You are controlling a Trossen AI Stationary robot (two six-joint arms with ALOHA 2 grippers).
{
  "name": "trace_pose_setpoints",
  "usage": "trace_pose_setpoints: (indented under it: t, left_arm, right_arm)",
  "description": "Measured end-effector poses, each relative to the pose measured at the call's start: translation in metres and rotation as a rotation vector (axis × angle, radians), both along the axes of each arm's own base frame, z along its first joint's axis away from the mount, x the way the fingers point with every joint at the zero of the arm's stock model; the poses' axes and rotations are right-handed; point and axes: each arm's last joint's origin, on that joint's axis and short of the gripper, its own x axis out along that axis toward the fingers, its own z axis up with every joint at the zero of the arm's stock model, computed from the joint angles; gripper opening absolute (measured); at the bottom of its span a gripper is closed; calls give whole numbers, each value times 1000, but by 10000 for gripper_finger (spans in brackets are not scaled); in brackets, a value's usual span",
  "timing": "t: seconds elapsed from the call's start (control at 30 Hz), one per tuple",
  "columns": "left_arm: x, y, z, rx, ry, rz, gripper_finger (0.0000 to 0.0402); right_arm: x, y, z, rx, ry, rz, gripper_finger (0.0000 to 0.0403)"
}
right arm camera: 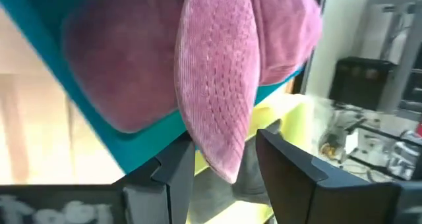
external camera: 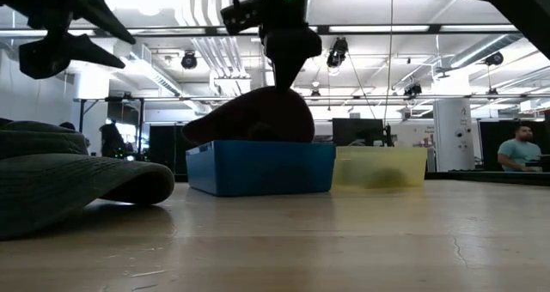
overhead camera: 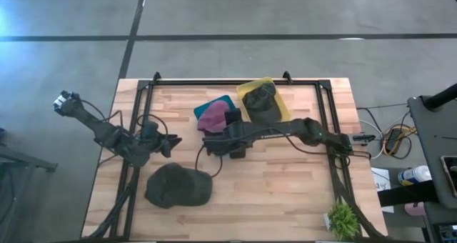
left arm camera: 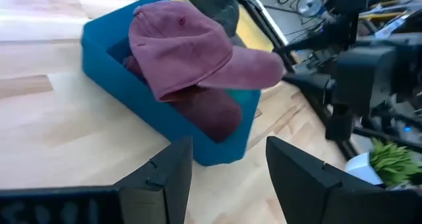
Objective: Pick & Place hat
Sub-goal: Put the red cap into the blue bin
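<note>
The faded maroon cotton cap (left arm camera: 191,53) lies on top of the blue plastic bin (left arm camera: 125,99), at the far middle of the light wooden desk (overhead camera: 285,193), with its brim sticking out over the bin's edge. I judge it light, soft and floppy, so it will sag where it is not supported. The stiff brim is the best place to take hold of it.

The right hand (right arm camera: 221,168) is just at the bin's right side. Its fingers stand partly open around the brim's edge; the brim hangs between them, and I cannot tell if they touch it.

The left hand (left arm camera: 227,171) waits at the left side of the desk, partly open and empty, pointing toward the bin.
</note>
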Motion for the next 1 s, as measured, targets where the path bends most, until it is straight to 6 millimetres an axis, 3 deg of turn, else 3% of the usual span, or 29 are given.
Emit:
trace_pose_setpoints:
  t: [0.2, 0.5, 0.73, 1.0]
  left_arm:
    - [12, -8, -1, -26, -23, -6, 186]
    - [42, -19, -30, -4, 133, 24, 186]
    - [56, 7, -35, 77, 197, 149, 186]
    - [80, 42, -38, 173, 330, -9, 186]
  right_arm:
    - [-3, 20, 0, 86, -32, -16, 153]
    - [-8, 23, 10, 107, -149, -176, 156]
    - [-11, 22, 18, 115, -231, -269, 144]
    - [-12, 29, 20, 121, -274, -305, 137]
